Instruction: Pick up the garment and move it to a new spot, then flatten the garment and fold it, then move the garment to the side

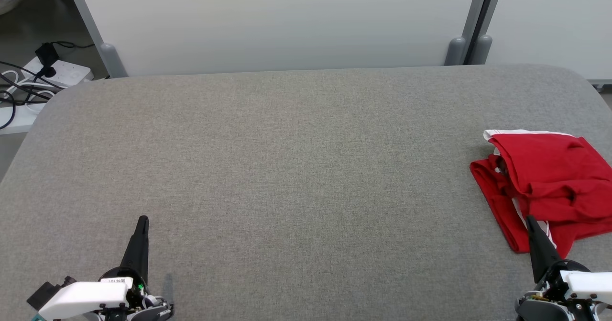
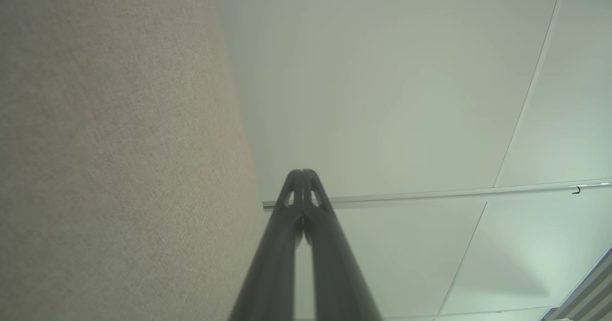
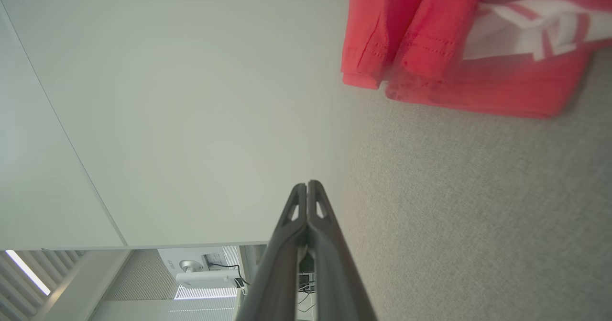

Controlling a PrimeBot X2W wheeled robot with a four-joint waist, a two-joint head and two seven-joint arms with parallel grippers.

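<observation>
Down at lower left: left gripper pinched tight, empty, poised over bare grey tabletop. Lower right: right gripper likewise closed, empty, tip overlapping near hem of red garment, contact unclear. Garment folded near table's right edge, white-striped trim showing. Wide open room across centre and left.

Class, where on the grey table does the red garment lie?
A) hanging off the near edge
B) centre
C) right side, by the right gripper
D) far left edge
C: the garment lies folded at the right side of the table, next to the right gripper.
</observation>
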